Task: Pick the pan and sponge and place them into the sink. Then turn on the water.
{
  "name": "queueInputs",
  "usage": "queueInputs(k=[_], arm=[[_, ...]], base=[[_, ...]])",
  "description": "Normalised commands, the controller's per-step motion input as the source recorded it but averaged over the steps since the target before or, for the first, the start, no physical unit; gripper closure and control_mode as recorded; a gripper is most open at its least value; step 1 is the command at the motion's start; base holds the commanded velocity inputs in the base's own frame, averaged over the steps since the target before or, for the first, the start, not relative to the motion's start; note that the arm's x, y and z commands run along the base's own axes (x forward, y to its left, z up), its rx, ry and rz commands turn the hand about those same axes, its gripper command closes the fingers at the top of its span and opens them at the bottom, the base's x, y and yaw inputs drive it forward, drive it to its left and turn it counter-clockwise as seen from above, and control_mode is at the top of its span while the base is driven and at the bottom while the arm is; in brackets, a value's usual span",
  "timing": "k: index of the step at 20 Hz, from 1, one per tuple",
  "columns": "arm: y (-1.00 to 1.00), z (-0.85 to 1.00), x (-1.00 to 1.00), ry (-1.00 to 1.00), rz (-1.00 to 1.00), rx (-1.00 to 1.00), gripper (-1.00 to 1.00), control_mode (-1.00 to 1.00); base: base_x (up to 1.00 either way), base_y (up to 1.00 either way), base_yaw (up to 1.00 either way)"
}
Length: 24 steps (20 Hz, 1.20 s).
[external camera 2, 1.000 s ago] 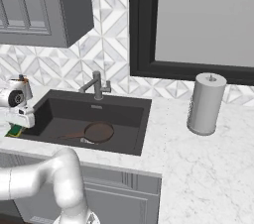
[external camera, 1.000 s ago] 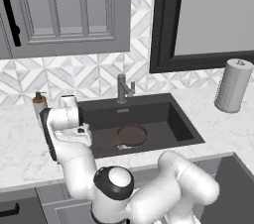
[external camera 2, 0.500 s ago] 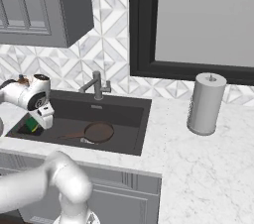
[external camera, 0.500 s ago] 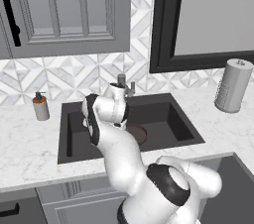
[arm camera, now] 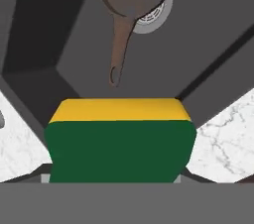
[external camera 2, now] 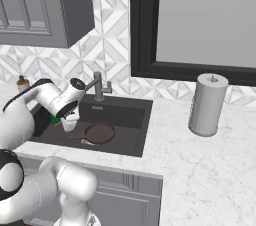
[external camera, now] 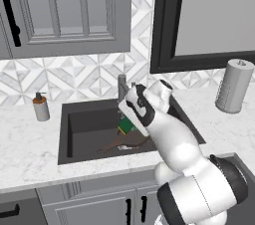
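Right now my tool (external camera: 130, 119) pinches the sponge (arm camera: 119, 141) above the sink (external camera 2: 137, 115), left of the frying pan (external camera 2: 100, 132) on its floor. I should lower before releasing, clear of the handle.

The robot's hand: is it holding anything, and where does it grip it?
Yes. The gripper holds the sponge above the sink. Its fingertips are hidden behind the sponge, so the exact place of the hold cannot be told.

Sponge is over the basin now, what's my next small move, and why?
Probably open the gripper and drop the sponge: it hangs above the sink, where the pan already lies over the drain, so it should land inside.
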Motion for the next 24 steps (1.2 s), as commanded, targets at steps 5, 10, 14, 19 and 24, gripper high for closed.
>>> queueInputs(k=[5,10,14,19,24], arm=[[-1.00,0.00,0.22,-0.07,-0.21,0.18,1.00,-1.00],[-1.00,0.00,0.34,0.07,-0.10,0.13,1.00,-1.00],[-0.91,-0.03,0.41,0.17,-0.06,0.06,1.00,-1.00],[-0.64,-0.21,0.56,0.20,-0.09,0.04,1.00,-1.00],[-0.10,-0.49,0.49,0.15,-0.07,0.07,1.00,-1.00]], base=[[0.00,0.00,0.00],[0.00,0.00,0.00],[0.00,0.00,0.00],[0.00,0.00,0.00],[0.00,0.00,0.00]])
